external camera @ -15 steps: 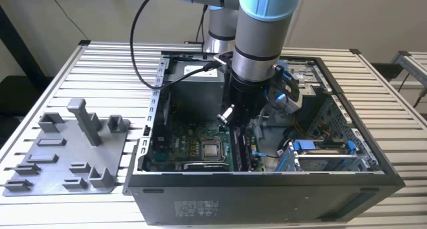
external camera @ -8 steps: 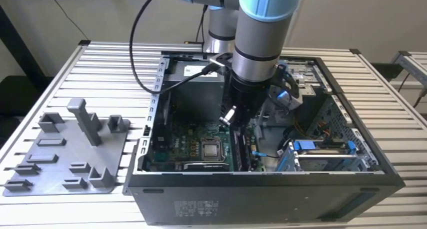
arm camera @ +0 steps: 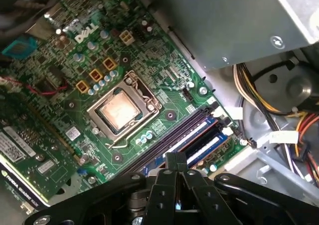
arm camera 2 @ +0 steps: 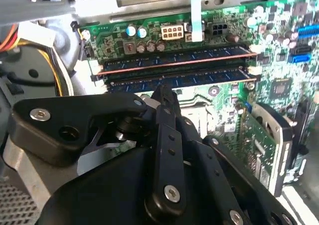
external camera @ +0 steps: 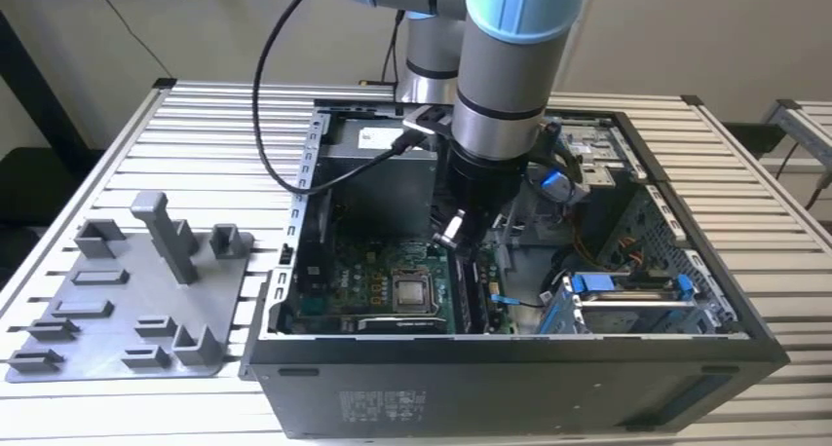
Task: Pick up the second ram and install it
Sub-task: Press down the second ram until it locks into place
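While the arm reaches down into the open computer case (external camera: 728, 315) in the exterior view, the gripper (external camera: 458, 230) hangs just above the green motherboard (external camera: 341, 288). In the second wrist view the gripper (arm camera 2: 163, 93) has its black fingers drawn together to a narrow tip right over the second ram (arm camera 2: 174, 80), which lies lengthwise in a socket beside another stick (arm camera 2: 172, 63). Whether the tip touches or pinches the stick, I cannot tell. In the first wrist view the gripper (arm camera: 175, 160) is at the end of the memory sockets (arm camera: 192, 135), near the bare processor (arm camera: 119, 110). White lettering is printed on the board there. The grey tray (external camera: 124, 310) sits on the slatted table (external camera: 221, 125), at the exterior view's left.
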Controlling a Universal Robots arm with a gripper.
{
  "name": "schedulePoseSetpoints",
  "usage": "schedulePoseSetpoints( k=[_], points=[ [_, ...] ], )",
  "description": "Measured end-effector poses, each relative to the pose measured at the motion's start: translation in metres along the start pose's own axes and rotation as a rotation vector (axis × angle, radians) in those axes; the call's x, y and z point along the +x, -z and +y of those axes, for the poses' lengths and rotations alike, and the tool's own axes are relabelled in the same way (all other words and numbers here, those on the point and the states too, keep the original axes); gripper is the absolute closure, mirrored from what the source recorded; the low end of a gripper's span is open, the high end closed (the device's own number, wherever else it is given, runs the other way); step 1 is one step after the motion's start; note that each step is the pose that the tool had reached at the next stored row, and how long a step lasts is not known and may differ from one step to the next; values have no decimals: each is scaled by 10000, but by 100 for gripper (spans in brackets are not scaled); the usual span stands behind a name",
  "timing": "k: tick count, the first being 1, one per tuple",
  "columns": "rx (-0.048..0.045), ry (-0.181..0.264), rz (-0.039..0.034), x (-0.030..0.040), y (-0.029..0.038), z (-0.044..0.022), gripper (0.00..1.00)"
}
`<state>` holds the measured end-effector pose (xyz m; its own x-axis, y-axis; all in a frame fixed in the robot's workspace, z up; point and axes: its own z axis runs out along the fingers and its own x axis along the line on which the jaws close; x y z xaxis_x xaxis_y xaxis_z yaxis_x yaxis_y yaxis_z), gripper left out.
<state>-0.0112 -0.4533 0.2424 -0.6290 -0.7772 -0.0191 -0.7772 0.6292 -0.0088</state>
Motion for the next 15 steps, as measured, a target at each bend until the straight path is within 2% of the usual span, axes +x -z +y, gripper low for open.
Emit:
schedulePoseSetpoints(
  k=[15],
  points=[
    [-52, 2724, -23, 1, -24, 0, 89]
  ],
)
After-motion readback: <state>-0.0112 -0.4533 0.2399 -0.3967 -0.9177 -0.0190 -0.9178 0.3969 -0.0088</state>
